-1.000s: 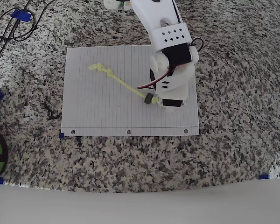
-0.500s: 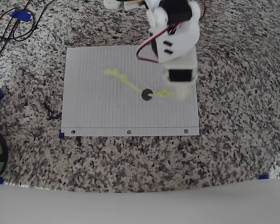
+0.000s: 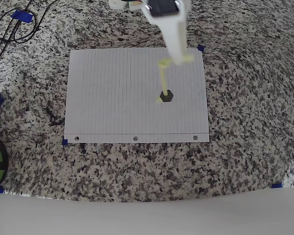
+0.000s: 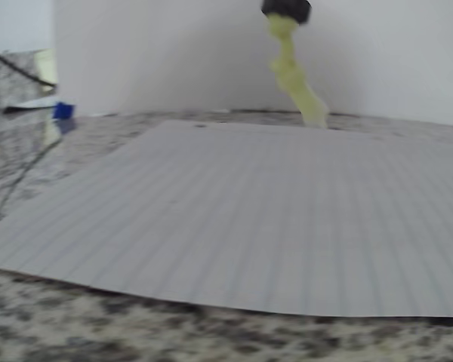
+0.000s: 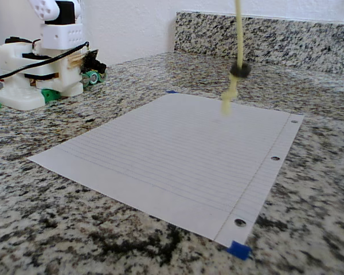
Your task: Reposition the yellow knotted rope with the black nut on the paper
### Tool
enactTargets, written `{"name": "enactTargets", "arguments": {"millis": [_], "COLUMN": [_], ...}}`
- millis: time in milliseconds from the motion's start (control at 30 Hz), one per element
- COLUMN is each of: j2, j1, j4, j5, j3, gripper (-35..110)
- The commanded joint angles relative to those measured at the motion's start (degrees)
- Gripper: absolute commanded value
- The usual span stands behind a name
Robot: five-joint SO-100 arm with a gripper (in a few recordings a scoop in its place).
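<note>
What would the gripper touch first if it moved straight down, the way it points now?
Probably the paper. The gripper holds the yellow knotted rope hanging under it with the black nut, so the rope's lower end would land first; exact height is unclear.

- White plastic SO-100 arm [image 3: 167,19] enters the overhead view from the top edge, seen nearly end-on, raised high toward the camera.
- Its lower end narrows to the white two-finger gripper [image 3: 179,58], pointing down; the pale yellow-green knotted rope [image 3: 163,81] hangs from it, pinched at its upper end.
- Jaw gap itself too small to make out.
- Fixed view: white arm base with black cable [image 5: 43,63] sits at far left, upper links cut off by the frame.
</note>
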Motion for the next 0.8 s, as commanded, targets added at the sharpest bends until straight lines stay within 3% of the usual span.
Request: {"name": "enactTargets", "arguments": {"millis": [0, 333, 500, 767], "j2": [5.45, 0.53, -3.69, -2.99], "j1": [5.71, 30.67, 34.89, 39.73], "j4": [1.76, -2.81, -4.04, -6.06], "j5": [0.70, 3.78, 11.78, 16.00], "j3": [-0.18, 0.26, 4.31, 9.14], "gripper": [0, 0, 0, 0]}}
